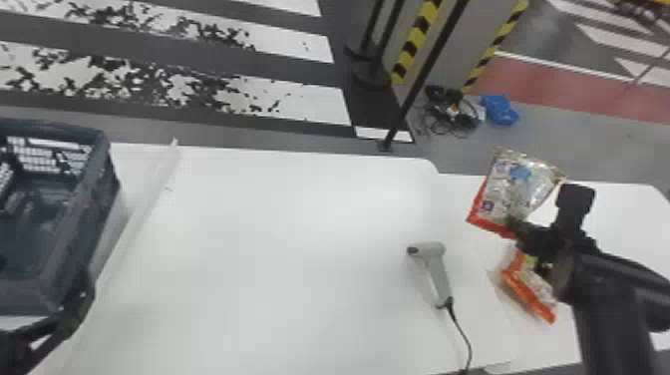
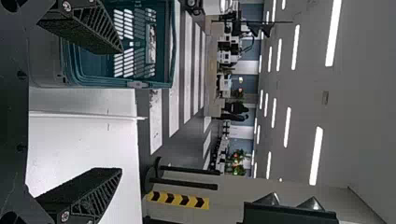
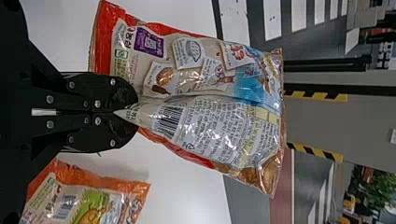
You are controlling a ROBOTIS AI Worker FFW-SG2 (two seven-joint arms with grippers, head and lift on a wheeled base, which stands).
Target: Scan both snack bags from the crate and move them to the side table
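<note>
snack bag point(image 1: 518, 187) in r grip. point(image 1: 516, 226)

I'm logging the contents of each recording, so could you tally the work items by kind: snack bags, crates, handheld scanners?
Snack bags: 2 (the held bag, in the right gripper, and the lying bag)
Crate: 1
Handheld scanner: 1
Total: 4
</note>
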